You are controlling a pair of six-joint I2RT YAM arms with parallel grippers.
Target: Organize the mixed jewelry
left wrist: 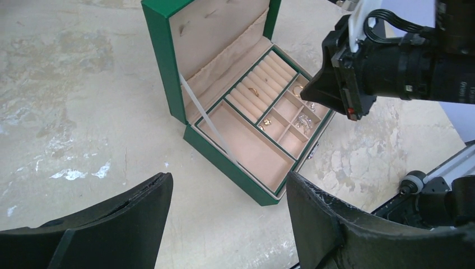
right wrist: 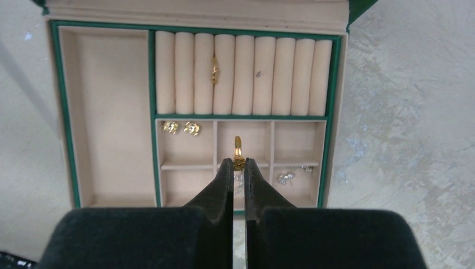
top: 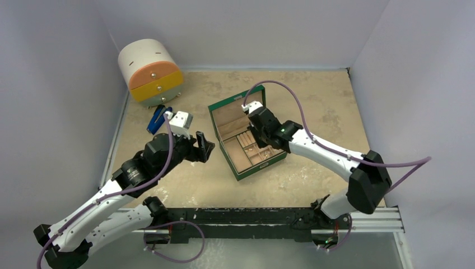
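The open green jewelry box (top: 219, 115) lies mid-table, also in the left wrist view (left wrist: 168, 67) and the right wrist view (right wrist: 53, 112). My right gripper (right wrist: 238, 163) hovers over it, shut on a gold ring (right wrist: 238, 147) pinched at the fingertips. Another gold ring (right wrist: 214, 69) sits in the ring rolls. Two gold earrings (right wrist: 180, 128) lie in the upper left small compartment. Silver pieces (right wrist: 287, 177) lie in the lower right compartments. My left gripper (left wrist: 227, 193) is open and empty, left of the box, seen from above (top: 203, 147).
A round drawer chest (top: 150, 72) with orange and yellow drawers stands at the back left. A blue-handled tool (top: 157, 119) lies on the table in front of it. Walls close in the table on three sides.
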